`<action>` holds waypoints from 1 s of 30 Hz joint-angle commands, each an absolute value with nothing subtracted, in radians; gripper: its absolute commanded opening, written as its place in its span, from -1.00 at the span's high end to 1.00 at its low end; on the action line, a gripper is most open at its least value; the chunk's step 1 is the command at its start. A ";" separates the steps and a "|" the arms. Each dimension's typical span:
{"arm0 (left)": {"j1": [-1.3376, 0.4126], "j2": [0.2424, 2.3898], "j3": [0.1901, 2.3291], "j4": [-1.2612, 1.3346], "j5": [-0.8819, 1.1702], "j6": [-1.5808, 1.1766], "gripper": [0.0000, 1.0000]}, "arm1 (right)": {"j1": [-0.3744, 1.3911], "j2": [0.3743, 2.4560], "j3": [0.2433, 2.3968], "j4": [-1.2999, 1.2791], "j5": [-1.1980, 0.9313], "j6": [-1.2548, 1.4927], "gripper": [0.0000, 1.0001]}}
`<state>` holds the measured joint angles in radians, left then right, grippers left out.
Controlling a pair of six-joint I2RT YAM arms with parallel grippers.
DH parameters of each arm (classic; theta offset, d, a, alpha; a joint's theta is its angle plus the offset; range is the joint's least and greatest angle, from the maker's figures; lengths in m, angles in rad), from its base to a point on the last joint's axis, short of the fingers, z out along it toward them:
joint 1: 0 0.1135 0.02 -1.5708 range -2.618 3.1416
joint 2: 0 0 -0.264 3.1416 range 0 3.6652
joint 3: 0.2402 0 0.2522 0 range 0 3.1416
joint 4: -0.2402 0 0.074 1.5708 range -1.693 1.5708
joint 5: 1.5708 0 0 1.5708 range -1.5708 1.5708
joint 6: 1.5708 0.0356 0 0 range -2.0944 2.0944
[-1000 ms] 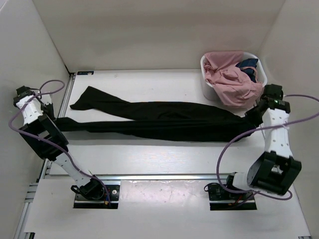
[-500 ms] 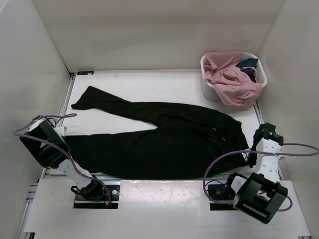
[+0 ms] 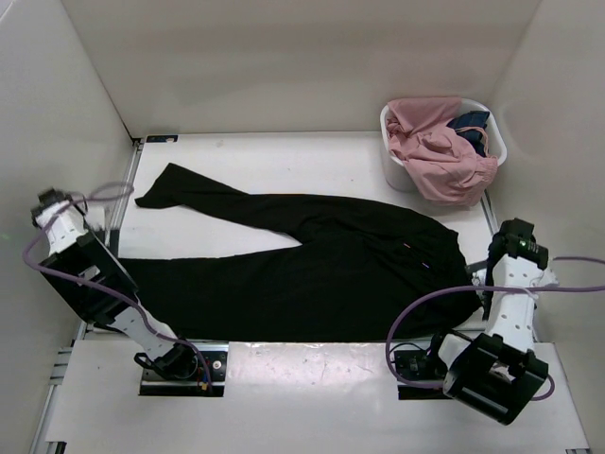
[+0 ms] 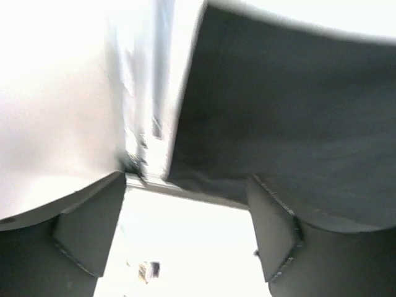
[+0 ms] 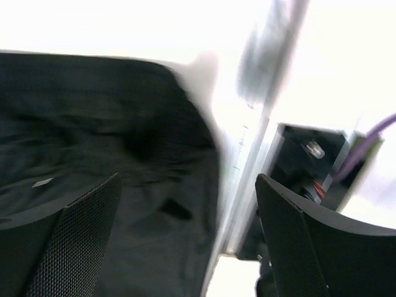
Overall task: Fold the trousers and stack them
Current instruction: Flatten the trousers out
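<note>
Black trousers (image 3: 321, 265) lie spread flat on the white table (image 3: 284, 156), filling most of its near half. Waist end is at the right. The legs run off to the left: one slants toward the far-left corner, the other lies along the near side and ends by the left arm.

Left gripper (image 4: 185, 185): jaws spread wide, nothing between them. The wrist pic is blurry, but dark cloth fills the upper right. Its near edge lies just ahead of the gap between the fingers, flat on the table and not pinched. Its left edge runs beside the pale rail at the table's side.

Right gripper (image 5: 185, 185): jaws also wide apart, gripping nothing. It hangs over the waist end. Rumpled black cloth takes up the left and centre of that view, w/ the left finger over it. The right finger is over the table's edge strip and the arm's base hardware. The right fingertip doesn't touch the cloth; can't tell if the left one does, too blurred.

White basket (image 3: 392, 165) sits at the far-right corner, apart from the trousers. A pink garment (image 3: 440, 151) is heaped in it and spills over the rim, w/ a small dark blue garment (image 3: 470, 123) tucked behind.
</note>
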<state>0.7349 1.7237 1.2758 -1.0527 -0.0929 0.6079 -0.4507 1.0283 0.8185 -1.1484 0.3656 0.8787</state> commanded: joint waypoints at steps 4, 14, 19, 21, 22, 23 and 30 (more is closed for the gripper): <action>0.536 1.704 1.655 -1.098 0.193 0.539 -0.84 | -0.287 1.039 0.988 -0.930 0.379 0.753 -0.80; 0.315 2.267 2.161 -1.034 0.206 0.400 -0.95 | -0.193 1.434 1.094 -0.703 0.213 0.729 -0.85; 0.276 2.336 2.094 -0.910 0.167 0.413 -1.00 | -0.184 1.595 1.103 -0.660 0.202 0.798 -0.72; 0.264 2.348 2.047 -0.872 0.167 0.439 -1.00 | -0.184 1.659 1.112 -0.660 0.202 0.811 -0.57; 0.264 2.349 2.034 -0.862 0.167 0.439 -1.00 | -0.184 1.678 1.112 -0.660 0.202 0.825 -0.40; 0.264 2.359 2.025 -0.862 0.167 0.451 -1.00 | -0.184 1.695 1.112 -0.670 0.202 0.839 -0.32; 0.253 2.284 1.818 -0.853 0.075 0.495 0.71 | -0.184 1.753 1.055 -0.712 0.183 0.871 0.71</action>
